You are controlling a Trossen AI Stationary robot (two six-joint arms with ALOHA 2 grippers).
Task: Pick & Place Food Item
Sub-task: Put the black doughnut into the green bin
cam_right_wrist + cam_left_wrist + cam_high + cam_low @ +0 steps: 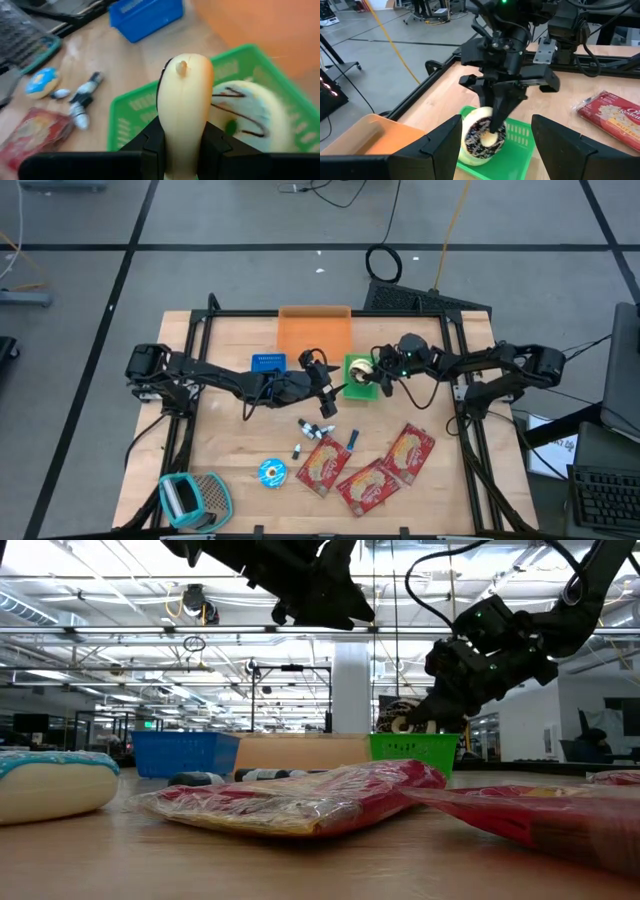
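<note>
I see the right gripper (492, 131) grasping a donut (479, 140) edgewise above the green basket (360, 379); the left gripper (328, 402) hovers just beside, fingers spread and empty.

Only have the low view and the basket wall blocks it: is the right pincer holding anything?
Observer: Yes. The right pincer is shut on a doughnut with dark sprinkled icing.
Operator: Over the green basket?
Observer: Yes. In the high view it sits over the green basket, and in the left wrist view the doughnut's lower edge is inside the rim.
Operator: Left arm in the way?
Observer: No. The left pincer is open and empty, just beside the basket and apart from it.
</note>
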